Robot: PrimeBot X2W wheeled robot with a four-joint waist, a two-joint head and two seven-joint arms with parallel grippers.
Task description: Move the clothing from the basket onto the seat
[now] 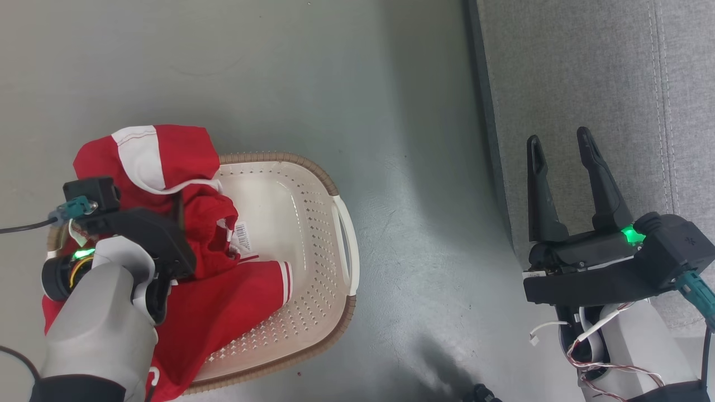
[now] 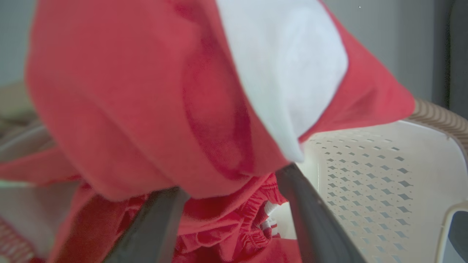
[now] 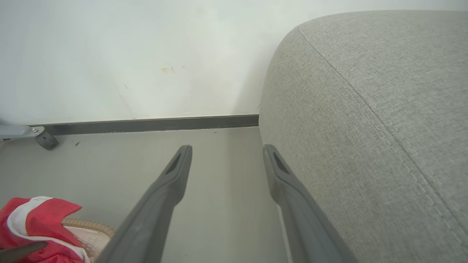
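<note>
Me: On the floor to my left, the clothing (image 1: 223,301) is heaped in the basket (image 1: 313,234) and spills over its far-left rim. My left claw (image 2: 234,190) is buried in it. The fingers stand apart lower down but the tips are under cloth, so I can't tell whether it's pinching.
Spotter: How will it handle?
Me: Soft, light and floppy, I'd say. Take a thick bunch, not a hem, or it'll trail and snag the rim.
Spotter: Room?
Me: Bare floor (image 1: 402,111) between basket and seat (image 1: 586,67). My right claw (image 1: 558,139) is spread and empty above the seat's left edge.
</note>
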